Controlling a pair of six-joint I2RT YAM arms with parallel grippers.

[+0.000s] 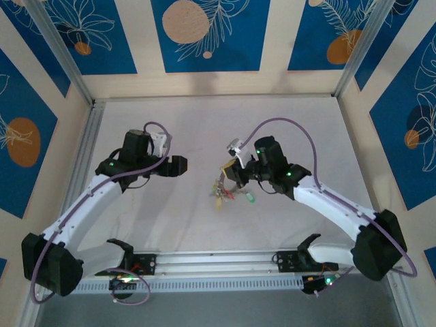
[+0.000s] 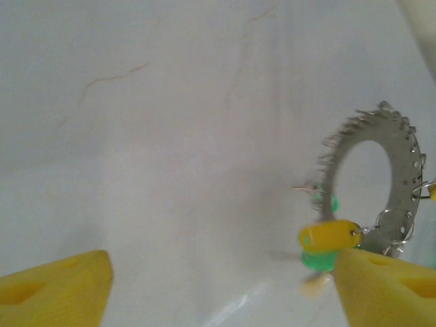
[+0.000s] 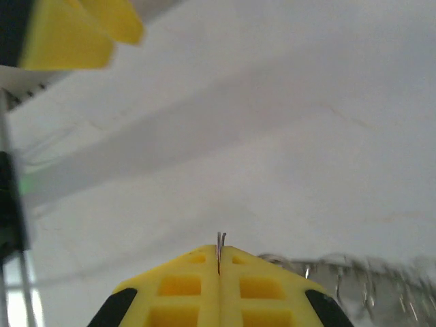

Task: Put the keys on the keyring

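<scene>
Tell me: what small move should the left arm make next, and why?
Probably shift the left gripper toward the keyring, until the yellow-headed key sits between its open fingers. That key is beside one finger, outside the gap, while the right gripper is shut on a thin metal piece.

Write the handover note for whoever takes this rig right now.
The left hand is open, holds nothing, and sits close to the keyring.
The right hand is shut on a thin metal edge, apparently the keyring, which stands upright.
A yellow-headed key and a green-headed key hang at the ring's lower edge. In the top view the keys cluster just below the right hand.
Done: some keys seem linked to the ring.
Left: confirm each key is threaded on; the views do not settle that.
</scene>
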